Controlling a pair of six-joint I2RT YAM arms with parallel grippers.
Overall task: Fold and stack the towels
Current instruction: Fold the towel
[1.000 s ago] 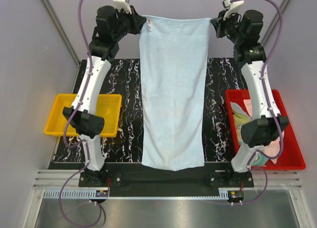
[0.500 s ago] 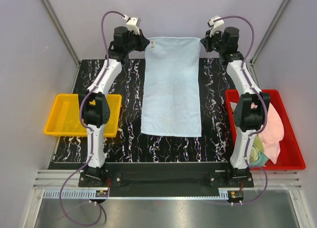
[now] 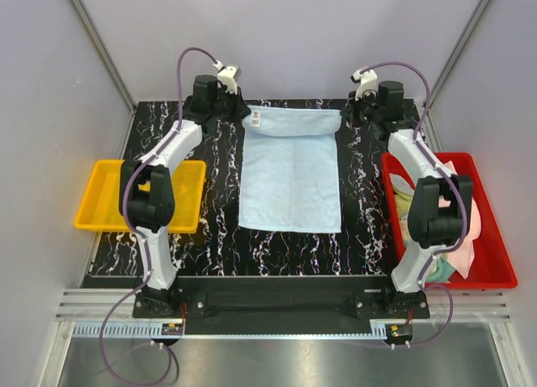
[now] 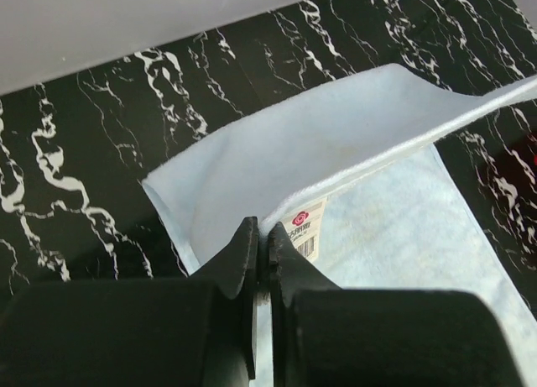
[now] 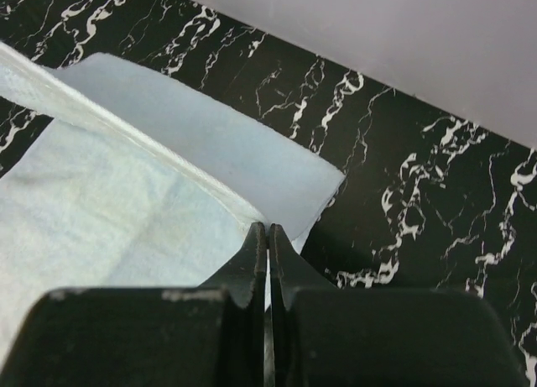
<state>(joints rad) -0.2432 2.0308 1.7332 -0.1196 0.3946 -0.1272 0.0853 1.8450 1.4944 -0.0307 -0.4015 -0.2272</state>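
A light blue towel lies spread on the black marbled table, its far edge still lifted and rolled over. My left gripper is shut on the far left corner, beside the white label; the towel also shows in the left wrist view. My right gripper is shut on the far right corner, and the towel shows in the right wrist view. Both grippers are well above the table near its far edge.
A yellow tray sits at the table's left edge. A red bin at the right edge holds pink and green towels. Grey walls stand close behind the table's far edge.
Both arms have come almost straight down from high up, laying the hanging towel flat on the table. Both grippers still pinch the far corners.
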